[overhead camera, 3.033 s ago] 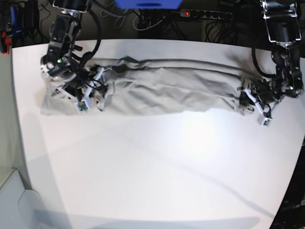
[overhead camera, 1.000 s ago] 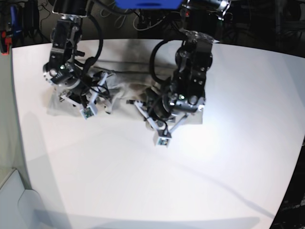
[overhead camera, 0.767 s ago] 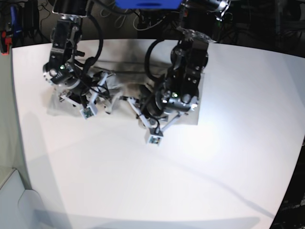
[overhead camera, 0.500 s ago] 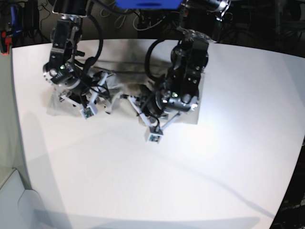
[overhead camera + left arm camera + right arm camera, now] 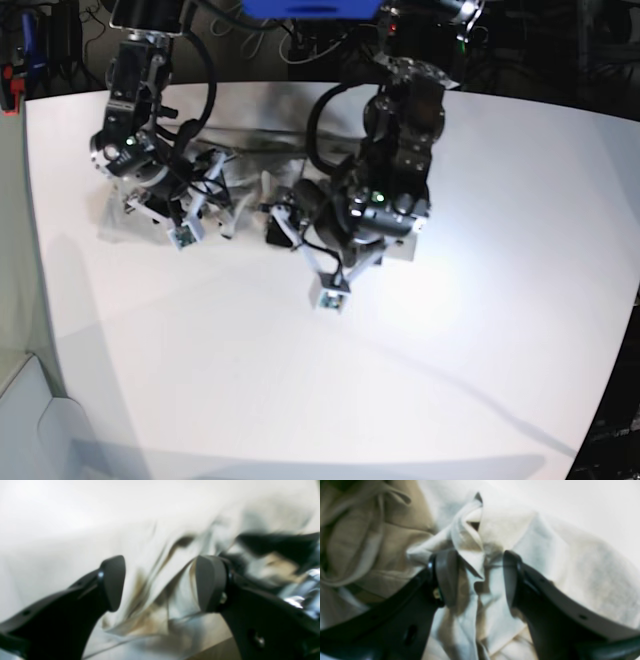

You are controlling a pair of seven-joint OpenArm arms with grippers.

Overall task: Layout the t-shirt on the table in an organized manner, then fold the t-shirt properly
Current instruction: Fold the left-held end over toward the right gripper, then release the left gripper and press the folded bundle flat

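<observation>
Now the t-shirt [image 5: 250,185] lies bunched toward the far-left part of the table [image 5: 480,360], half hidden under both arms, its far end doubled over toward the middle. In the left wrist view the left gripper [image 5: 160,582] stands with its jaws spread wide and nothing pinched; blurred cloth hangs loose between and beyond them. The right gripper [image 5: 480,577] has its jaws partly apart around a raised ridge of fabric near a seam, though whether they truly pinch it I cannot tell.

The step in hand looks like letting go after a crosswise fold. To do it well, the left arm should lift straight up and clear so the jaws do not drag the top layer back, while the right side pins the other end.

Compared with a second ago, the left jaws have gone from clenched on the cloth to released, and three seconds ago the shirt stretched long across the table.
</observation>
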